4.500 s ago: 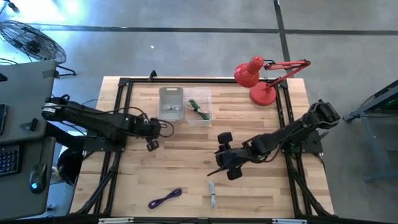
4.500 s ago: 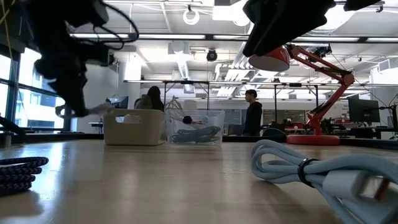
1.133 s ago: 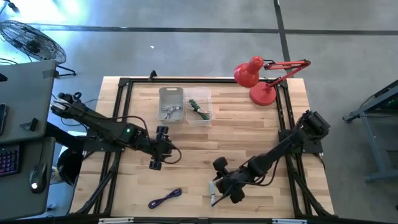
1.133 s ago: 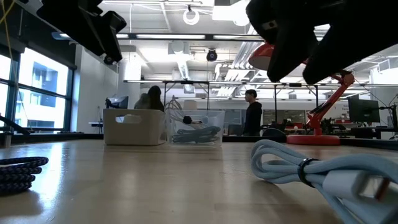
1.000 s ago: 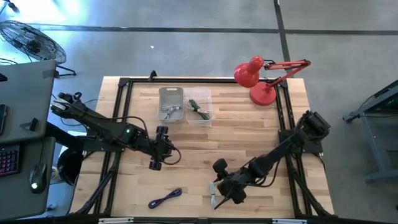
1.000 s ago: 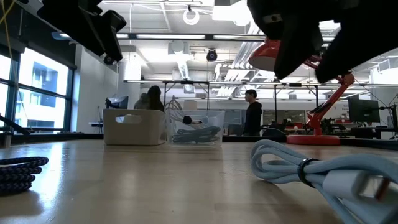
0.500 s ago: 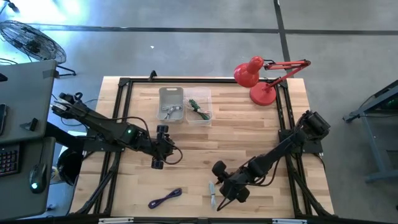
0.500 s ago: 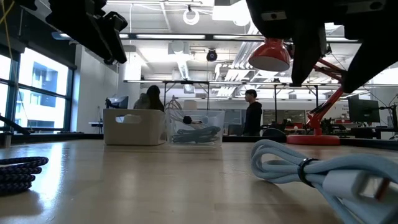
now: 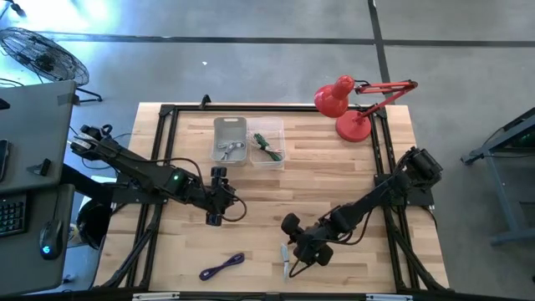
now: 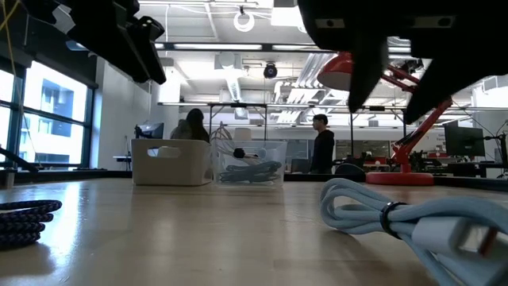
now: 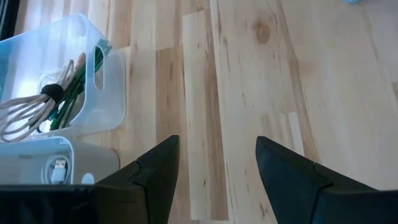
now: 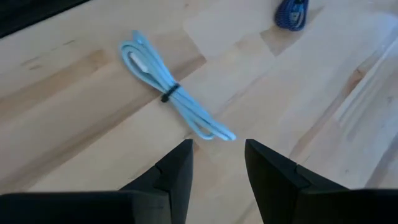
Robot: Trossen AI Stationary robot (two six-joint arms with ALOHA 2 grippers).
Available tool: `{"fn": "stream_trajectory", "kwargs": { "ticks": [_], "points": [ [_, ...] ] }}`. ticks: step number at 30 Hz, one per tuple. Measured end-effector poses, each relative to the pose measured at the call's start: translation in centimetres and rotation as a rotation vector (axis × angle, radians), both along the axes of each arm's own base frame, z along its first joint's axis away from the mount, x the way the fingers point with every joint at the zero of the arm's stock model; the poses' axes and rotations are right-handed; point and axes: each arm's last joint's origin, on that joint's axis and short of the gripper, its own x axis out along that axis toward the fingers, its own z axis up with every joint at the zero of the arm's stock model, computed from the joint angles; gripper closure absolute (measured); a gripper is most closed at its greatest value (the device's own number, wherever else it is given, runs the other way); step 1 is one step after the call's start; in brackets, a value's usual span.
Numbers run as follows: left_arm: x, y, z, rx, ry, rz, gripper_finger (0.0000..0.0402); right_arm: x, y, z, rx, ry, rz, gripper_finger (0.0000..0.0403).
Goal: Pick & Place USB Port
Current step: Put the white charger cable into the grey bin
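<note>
A light blue USB cable (image 12: 174,96), coiled and tied with a dark band, lies flat on the wooden table near its front edge (image 9: 285,266). My right gripper (image 12: 217,155) hovers open above and just beside it, touching nothing. A dark blue coiled cable (image 9: 221,266) lies to its left, also seen in the right wrist view (image 12: 292,12). My left gripper (image 9: 215,219) hangs open over bare wood at the table's middle left. A white bin (image 9: 230,140) and a clear bin (image 9: 267,144) at the far middle hold cables.
A red desk lamp (image 9: 347,104) stands at the far right corner. A black frame (image 9: 163,150) runs along the table's edges. The clear bin (image 11: 62,87) holds green and beige cables. People stand in the room beyond the table (image 10: 324,143).
My right gripper has shifted a little toward the table's front edge above the light blue cable and has turned about. Both cables lie where they were.
</note>
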Motion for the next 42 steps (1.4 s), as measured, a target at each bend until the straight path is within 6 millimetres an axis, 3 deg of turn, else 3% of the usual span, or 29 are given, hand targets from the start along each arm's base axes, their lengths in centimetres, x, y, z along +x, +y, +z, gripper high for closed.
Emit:
{"fn": "stream_trajectory", "kwargs": {
  "ticks": [12, 20, 28, 42],
  "points": [
    [0.0, 0.1, 0.0, 0.025, 0.001, 0.006, 0.0195, 2.1, -0.2, 0.7, 0.034, -0.08, 0.044, 0.0265],
    [-0.1, 0.1, 0.0, 0.037, 0.006, -0.007, 0.0195, 4.8, 1.6, -0.8, -0.081, 0.111, 0.031, 0.0265],
    [-0.1, 0.1, -0.1, 0.037, 0.015, -0.01, 0.0195, 4.7, 2.6, 2.0, -0.187, 0.138, -0.012, 0.0265],
    [-0.1, 0.1, -0.1, 0.037, 0.013, -0.008, 0.0195, 3.8, 4.0, 1.7, -0.098, 0.205, 0.124, 0.0265]
  ]
}}
